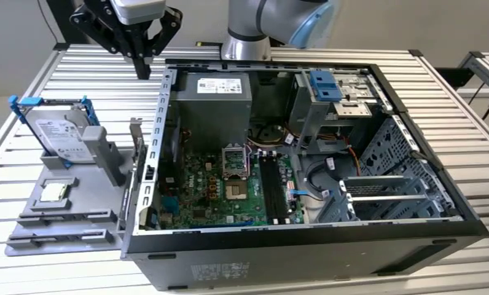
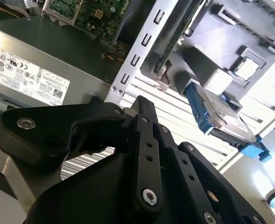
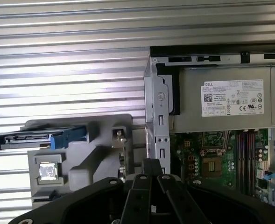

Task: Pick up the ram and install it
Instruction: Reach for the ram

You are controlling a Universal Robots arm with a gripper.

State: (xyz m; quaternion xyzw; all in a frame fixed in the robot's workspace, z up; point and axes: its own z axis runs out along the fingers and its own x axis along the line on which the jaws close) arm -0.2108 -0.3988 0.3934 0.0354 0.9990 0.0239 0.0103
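Beyond the case rim, gripper

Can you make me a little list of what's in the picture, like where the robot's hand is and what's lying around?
computer case: open, lying on its side, motherboard showing
gripper: shut, empty, above the table beside the case, at the exterior view's left
expansion card: probably this thin dark strip, upright between grey holder and case wall; untouched
hard drive: in a blue frame, standing in the holder
square chip: lying flat on the holder
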